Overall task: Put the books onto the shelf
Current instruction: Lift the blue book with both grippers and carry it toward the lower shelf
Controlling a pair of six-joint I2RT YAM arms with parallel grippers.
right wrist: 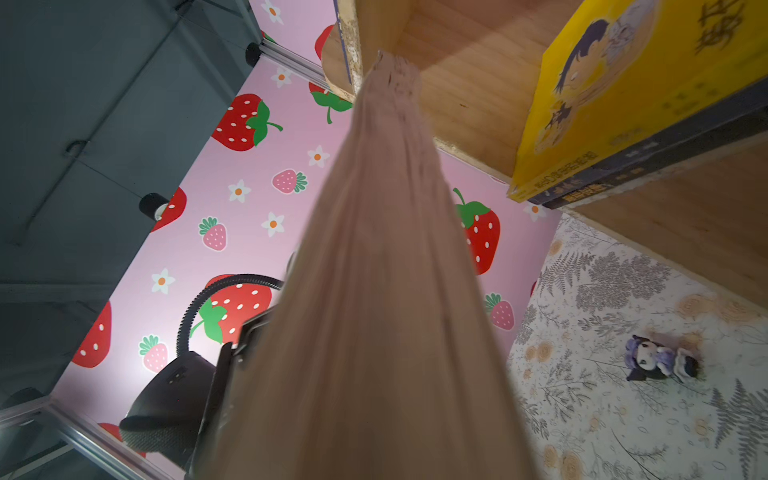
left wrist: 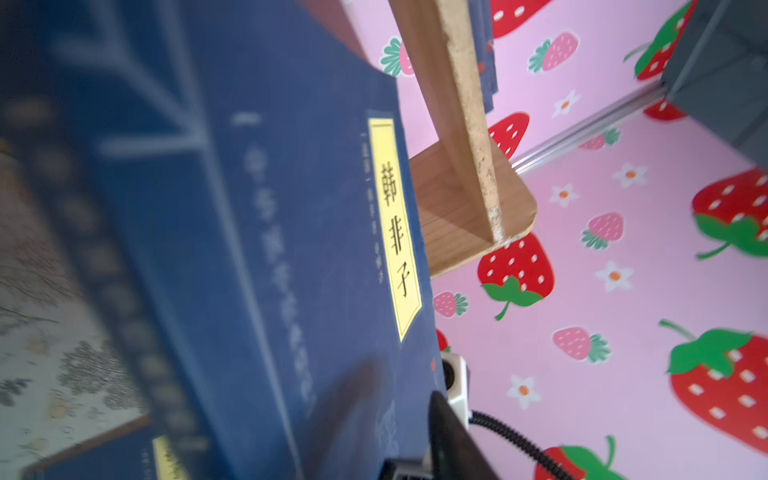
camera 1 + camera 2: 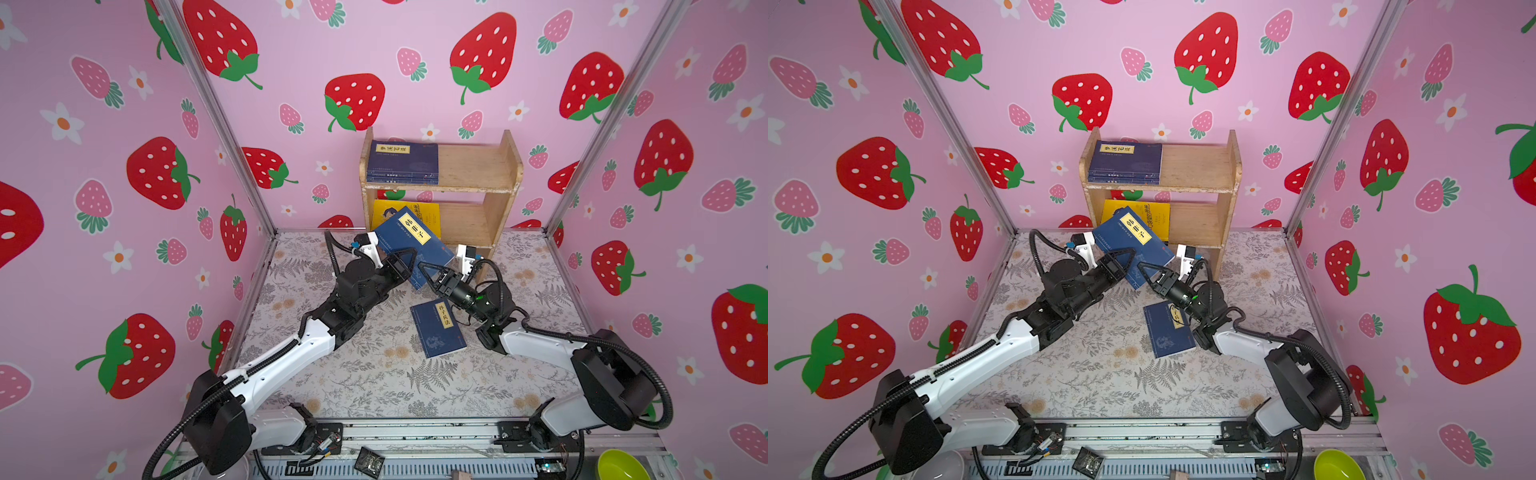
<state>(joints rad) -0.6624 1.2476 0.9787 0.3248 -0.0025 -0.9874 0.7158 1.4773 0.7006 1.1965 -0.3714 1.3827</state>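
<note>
The table (image 3: 374,374) was covered with a pale cloth printed with grey ferns and little tan flowers. Pink walls (image 3: 291,62) with big red strawberries and white flowers stood on three sides. The wooden shelf (image 3: 473,166) stood at the back of the table, against the back wall. On the left of its top board lay a stack of dark blue books (image 3: 403,162). On the left of its lower board lay a yellow book (image 3: 428,215) with a cartoon face. The right wrist view showed it on top of some dark books (image 1: 665,162). One small blue book (image 3: 438,328) lay flat on the cloth near the middle, beside the right arm. The right wrist view also showed a tiny toy (image 1: 660,361) on the cloth.

Both arms reached in from the front rail and bent toward the middle, so they met just in front of the shelf. Between them a big blue book (image 3: 409,239) with a yellow label was up off the table. It was tilted, and in both top views its top corner covered part of the yellow book. The right gripper (image 3: 426,270) was squeezed tight on its lower corner. In the right wrist view the page edges ran straight out from the camera. The left gripper (image 3: 409,259) was at the book's lower left edge, with one finger over the cover. It was hard to tell if its jaws were apart or pinching.
</note>
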